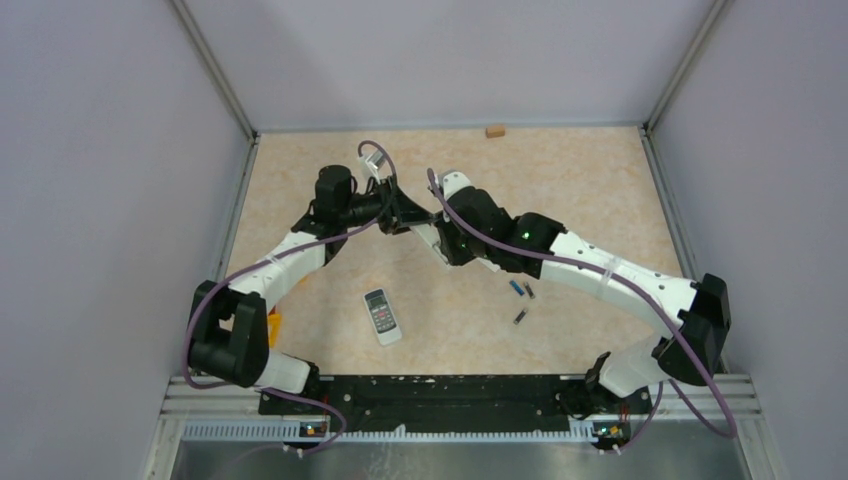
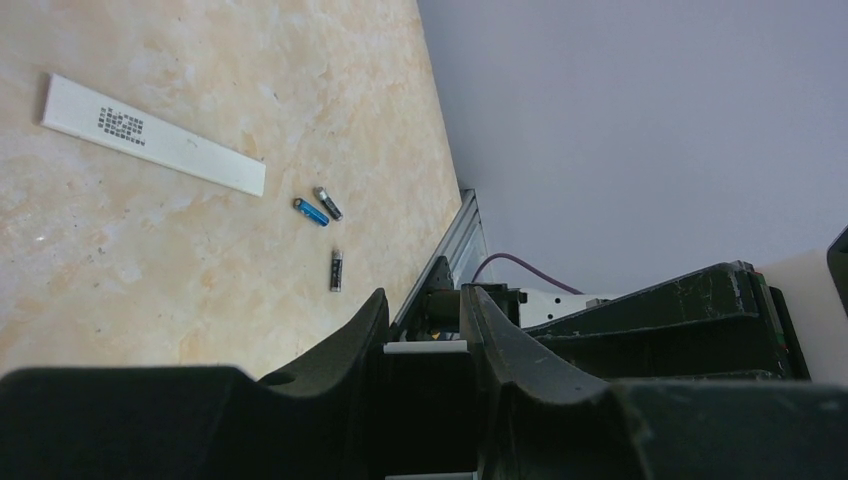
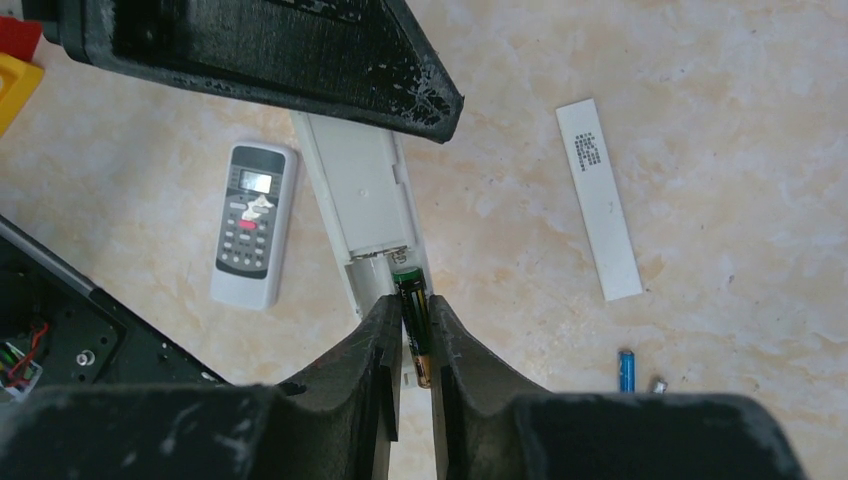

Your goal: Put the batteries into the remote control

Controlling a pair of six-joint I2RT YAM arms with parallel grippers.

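A long white remote (image 3: pixel 355 190) is held in the air, back side up, with its battery bay open at the near end. My left gripper (image 2: pixel 425 300) is shut on this remote; its white edge (image 2: pixel 425 347) shows between the fingers. In the top view the left gripper (image 1: pixel 400 212) sits at mid-table. My right gripper (image 3: pixel 412 305) is shut on a black-green battery (image 3: pixel 415 345) whose tip is at the open bay; it also shows in the top view (image 1: pixel 432 232). Three loose batteries lie on the table: a blue one (image 2: pixel 311 211), a grey one (image 2: pixel 328 203) and a dark one (image 2: pixel 336 270).
A small white remote (image 1: pixel 381 316) with grey buttons lies face up near the front. The white battery cover strip (image 3: pixel 598 200) lies flat to the right of the long remote. A small orange block (image 1: pixel 494 130) sits at the back wall. A yellow object (image 1: pixel 273 325) lies beside the left arm.
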